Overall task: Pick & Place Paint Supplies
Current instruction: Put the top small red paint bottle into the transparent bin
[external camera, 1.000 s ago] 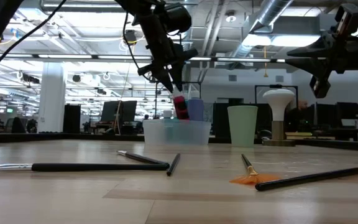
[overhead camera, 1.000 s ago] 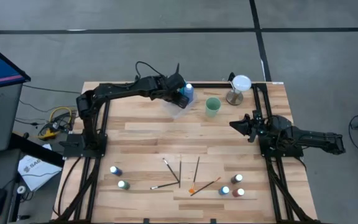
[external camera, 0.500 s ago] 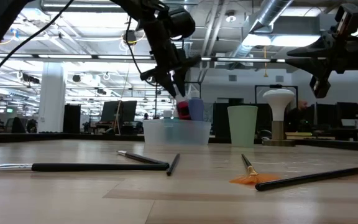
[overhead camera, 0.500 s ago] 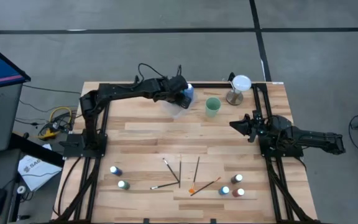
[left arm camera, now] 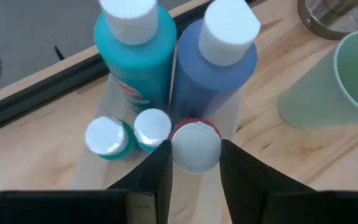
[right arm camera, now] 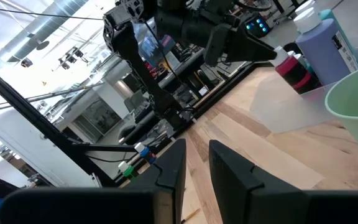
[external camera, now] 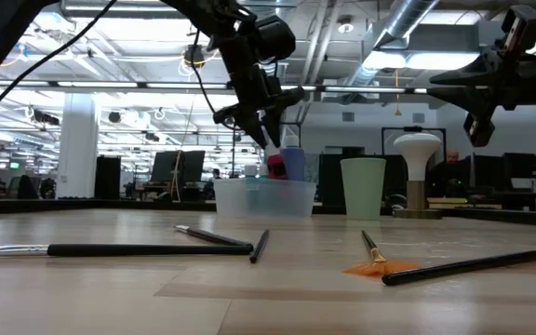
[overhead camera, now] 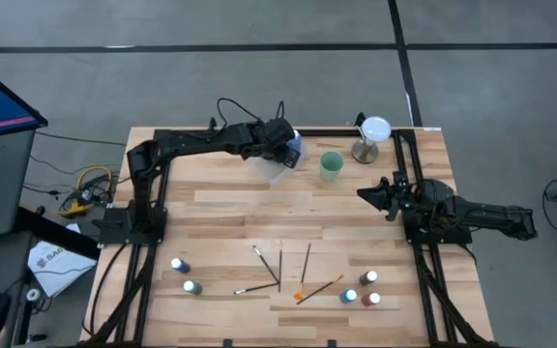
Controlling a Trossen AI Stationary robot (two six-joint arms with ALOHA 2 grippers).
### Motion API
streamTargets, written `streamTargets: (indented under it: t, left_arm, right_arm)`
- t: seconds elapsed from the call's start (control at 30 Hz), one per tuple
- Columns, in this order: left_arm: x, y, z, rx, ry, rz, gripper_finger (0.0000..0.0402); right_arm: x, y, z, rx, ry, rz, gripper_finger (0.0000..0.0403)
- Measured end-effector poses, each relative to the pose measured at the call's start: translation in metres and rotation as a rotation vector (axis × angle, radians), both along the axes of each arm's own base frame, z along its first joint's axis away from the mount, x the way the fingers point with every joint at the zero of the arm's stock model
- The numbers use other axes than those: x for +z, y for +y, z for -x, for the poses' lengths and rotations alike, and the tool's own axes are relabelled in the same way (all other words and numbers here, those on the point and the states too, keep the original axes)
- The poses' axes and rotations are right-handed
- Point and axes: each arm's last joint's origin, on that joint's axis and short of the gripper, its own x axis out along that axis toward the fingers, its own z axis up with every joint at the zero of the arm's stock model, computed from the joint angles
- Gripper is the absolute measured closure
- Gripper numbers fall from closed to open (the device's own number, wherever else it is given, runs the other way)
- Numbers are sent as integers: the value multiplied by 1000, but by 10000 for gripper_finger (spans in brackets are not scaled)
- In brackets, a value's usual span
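Pinching the white cap of a small red paint bottle [left arm camera: 196, 147], the left gripper [left arm camera: 195, 163] has its two dark fingers pressed on either side of it, directly over the clear plastic tray [overhead camera: 277, 166] at the far side of the wooden table [overhead camera: 220, 208]. Over the last second the bottle has sunk lower in the low view, from above the tray's rim to partly behind its wall, so the arm appears to be lowering it in and release looks close. Already standing in the tray are a tall teal bottle [left arm camera: 135, 46], a tall blue bottle [left arm camera: 215, 62] and two small teal bottles [left arm camera: 106, 136] with white caps, touching or just beside the red one. A pale green plastic cup [overhead camera: 331, 165] stands just beside the tray, and a white-topped metal stand [overhead camera: 370, 138] sits near it.

Much remains: two small bottles [overhead camera: 186, 275] wait at the near left, three more [overhead camera: 360, 290] at the near right, and several thin dark paintbrushes [overhead camera: 280, 271] lie scattered between them. The right gripper [overhead camera: 371, 193] hangs unmoved above the table's right side, fingers slightly apart and empty.
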Motion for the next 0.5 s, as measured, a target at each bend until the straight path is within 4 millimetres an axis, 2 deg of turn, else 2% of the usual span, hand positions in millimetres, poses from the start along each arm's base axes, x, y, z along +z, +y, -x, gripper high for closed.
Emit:
streamTargets:
  t: [0.3,0.5]
  left_arm:
    - [-12,1,-5,-7,19,10,297]
    - [-27,2,-10,-24,40,48,297]
  right_arm:
    - [0,0,0,0,0,1,337]
    - [0,0,0,0,0,1,337]
